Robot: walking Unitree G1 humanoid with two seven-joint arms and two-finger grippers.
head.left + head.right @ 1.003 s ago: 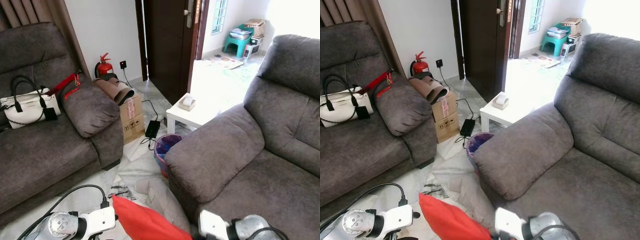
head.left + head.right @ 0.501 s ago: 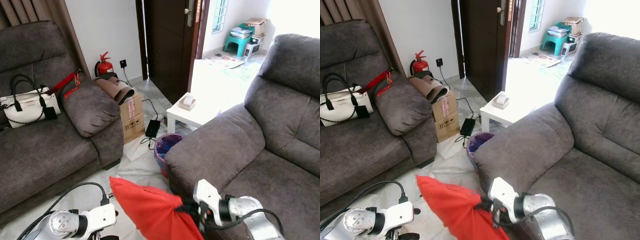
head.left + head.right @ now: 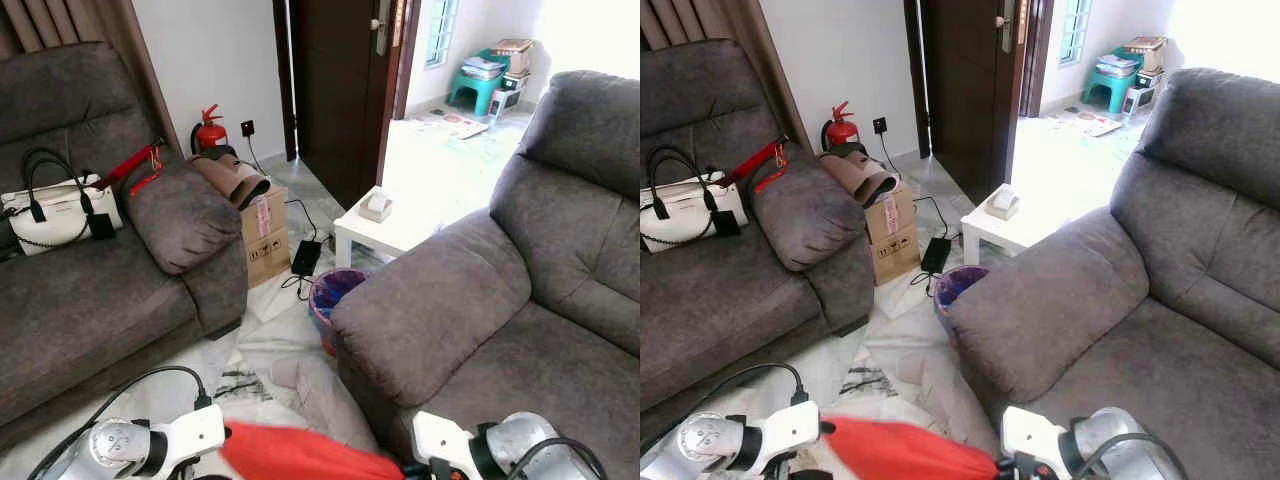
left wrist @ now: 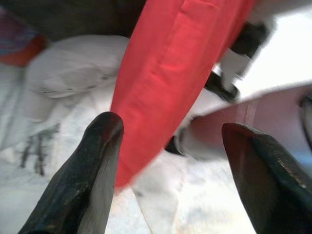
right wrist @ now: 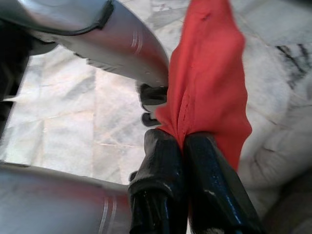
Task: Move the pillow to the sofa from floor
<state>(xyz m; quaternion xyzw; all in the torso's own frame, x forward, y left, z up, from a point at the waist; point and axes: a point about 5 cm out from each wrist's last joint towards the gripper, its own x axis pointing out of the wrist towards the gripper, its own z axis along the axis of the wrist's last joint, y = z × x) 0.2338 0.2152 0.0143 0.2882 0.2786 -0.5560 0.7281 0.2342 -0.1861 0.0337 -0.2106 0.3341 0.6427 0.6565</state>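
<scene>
The red pillow point(image 3: 300, 455) hangs low at the bottom of the head views, between my two arms, above the pale floor. My right gripper point(image 5: 183, 146) is shut on the pillow's point(image 5: 209, 92) edge, the red fabric pinched between its two black fingers. My left gripper point(image 4: 168, 141) is open, its fingers point(image 4: 100, 146) spread wide with the pillow point(image 4: 170, 73) just beyond them, not gripped. The grey sofa point(image 3: 500, 290) stands to my right, its armrest point(image 3: 430, 300) close to the pillow.
A second grey sofa point(image 3: 90, 290) with a white handbag point(image 3: 55, 210) stands to the left. A white cloth point(image 3: 310, 390) lies on the floor ahead. Beyond are a purple bin point(image 3: 330, 295), a cardboard box point(image 3: 262, 235), a white side table point(image 3: 385, 225) and an open door point(image 3: 335, 80).
The pillow, raised high beside the right sofa's armrest half a second ago, has dropped back low. My right arm has come down with it.
</scene>
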